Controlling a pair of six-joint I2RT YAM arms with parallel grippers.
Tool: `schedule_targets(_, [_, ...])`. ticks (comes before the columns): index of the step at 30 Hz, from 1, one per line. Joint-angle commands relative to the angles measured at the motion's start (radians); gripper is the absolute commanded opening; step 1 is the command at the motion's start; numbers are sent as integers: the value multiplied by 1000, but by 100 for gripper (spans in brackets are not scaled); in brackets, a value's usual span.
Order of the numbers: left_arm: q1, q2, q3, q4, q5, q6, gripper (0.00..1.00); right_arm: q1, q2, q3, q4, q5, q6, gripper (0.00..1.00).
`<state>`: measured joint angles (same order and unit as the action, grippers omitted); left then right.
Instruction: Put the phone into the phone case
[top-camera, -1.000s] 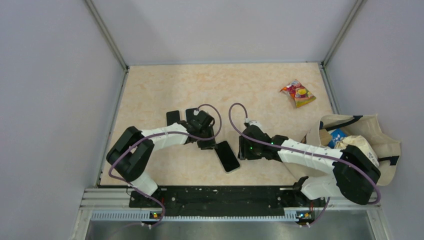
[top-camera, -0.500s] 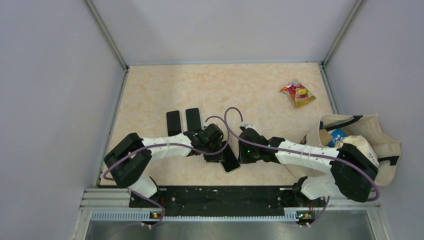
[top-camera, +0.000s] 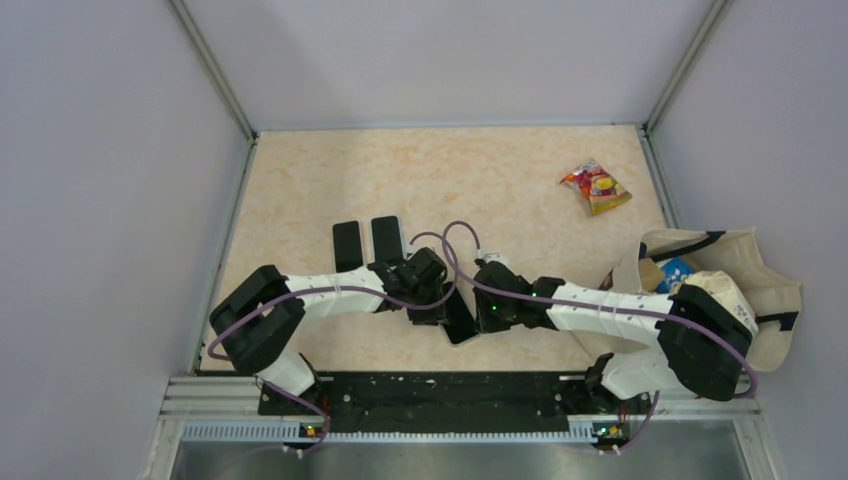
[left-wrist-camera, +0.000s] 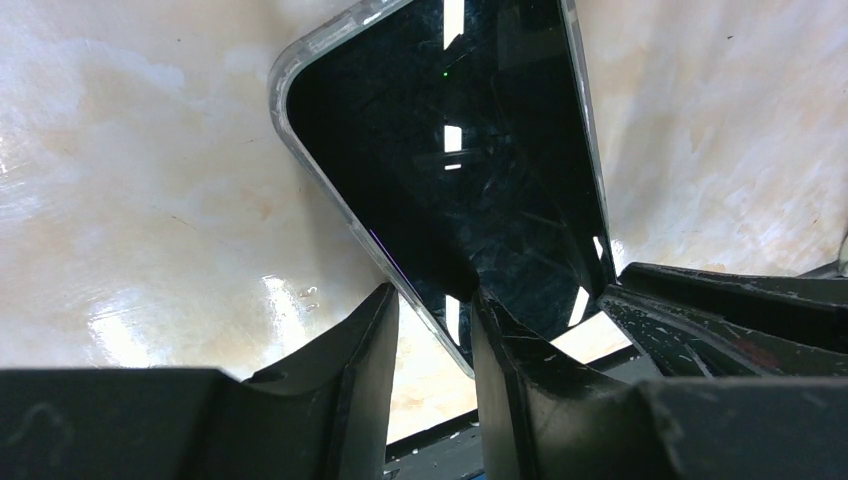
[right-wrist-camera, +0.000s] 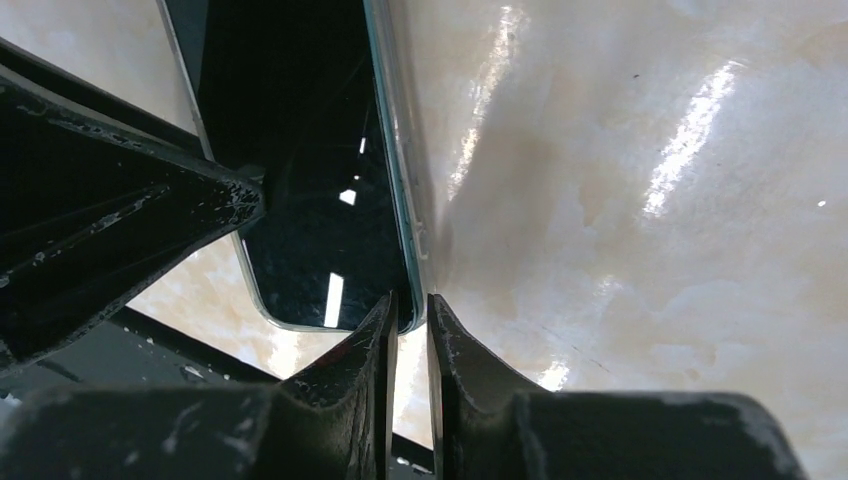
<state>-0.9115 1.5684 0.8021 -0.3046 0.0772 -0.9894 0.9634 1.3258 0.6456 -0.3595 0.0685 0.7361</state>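
Finding the phone (top-camera: 462, 322) lying dark glass up on the table (top-camera: 520, 180), close to the near edge and midway between the two arms, with a pale see-through rim edging it in both wrist views; running its long axis mostly near-to-far, the near short end leaning a little to the right and pointing towards the arm bases. Folding the left arm at its elbow out on the left and stretching the white forearm low across the table to the right, bringing the left gripper (top-camera: 432, 308) against the phone's left long edge. Keeping its fingers (left-wrist-camera: 372, 345) a small way apart in the left wrist view, one over bare table and the other over the glass, the rim passing between them with table showing in the gap, so gripping nothing. Mirroring this on the other side, bending the right arm by the tote bag (top-camera: 745, 262) and reaching its forearm left, setting the right gripper (top-camera: 484, 308) at the phone's right long edge. Showing those fingers (right-wrist-camera: 352, 345) nearly together, only a thin slit left, the phone's rim running to its mouth; not possible to tell whether clamping it. Leaving two dark slabs (top-camera: 366, 243) lying side by side just beyond the left gripper, and a snack packet (top-camera: 596, 187) far right
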Motion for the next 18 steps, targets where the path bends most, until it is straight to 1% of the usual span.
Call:
schedule_targets(1, [-6, 18, 18, 30, -13, -3, 38, 25, 25, -7, 19, 4, 2, 15])
schedule_targets(3, [-6, 20, 17, 30, -13, -2, 38, 33, 30, -10, 16, 13, 7, 12])
schedule_targets(7, [-6, 21, 16, 31, -12, -3, 37, 34, 32, -16, -3, 53, 22, 3])
schedule_targets(9, [-6, 20, 13, 32, -15, -3, 37, 34, 38, -17, -7, 63, 22, 0])
schedule_targets(18, [-6, 20, 13, 30, -19, -5, 36, 48, 69, -12, -8, 85, 27, 0])
